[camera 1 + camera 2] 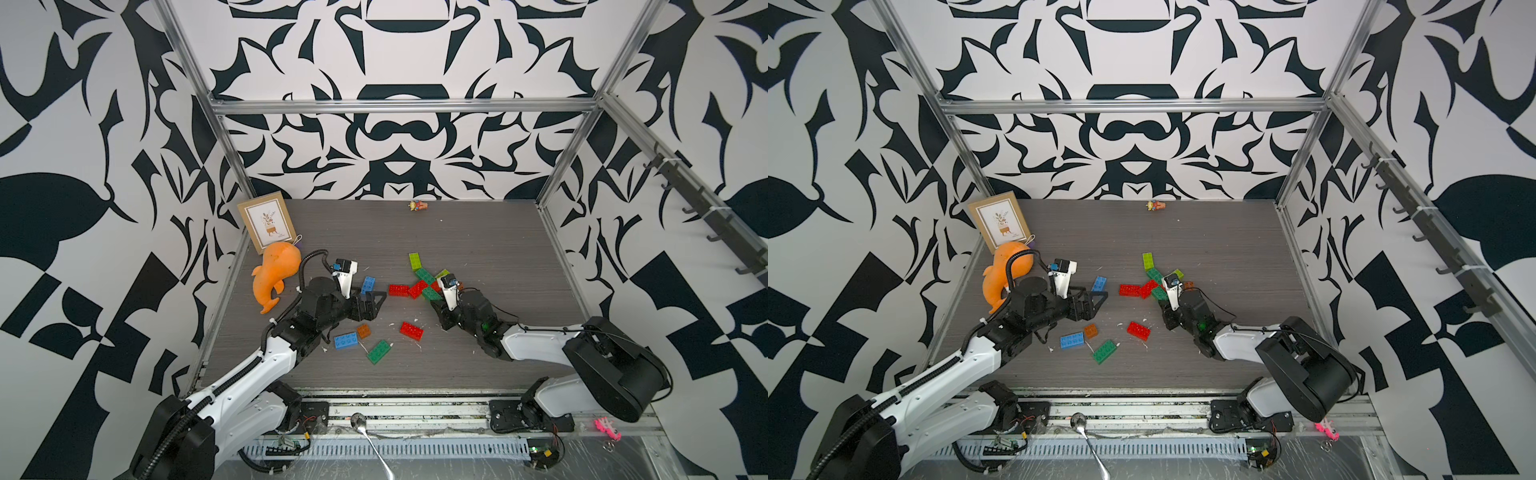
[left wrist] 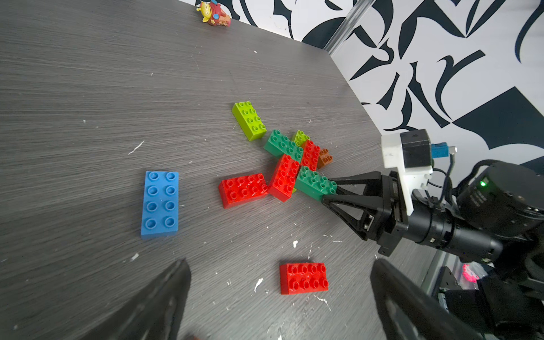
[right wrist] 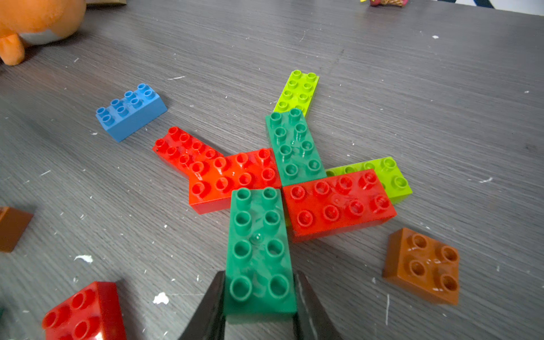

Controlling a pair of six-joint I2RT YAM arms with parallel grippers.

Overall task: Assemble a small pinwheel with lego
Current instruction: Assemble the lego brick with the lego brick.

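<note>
In both top views the lego cross (image 1: 417, 287) lies right of the table's (image 1: 478, 249) middle, while the left gripper (image 1: 371, 300) stands spread wide, holding nothing, just beside a blue brick (image 1: 368, 285), with a loose red brick (image 1: 412, 331) nearer the front. The left wrist view shows the right gripper (image 2: 328, 190) clamped on a dark green brick (image 2: 315, 182) at the cross's edge, a lime brick (image 2: 248, 120) lying beyond. In the right wrist view both jaws press that brick's long sides, its far end meeting two red bricks (image 3: 235, 179), an orange square brick (image 3: 422, 266) near.
</note>
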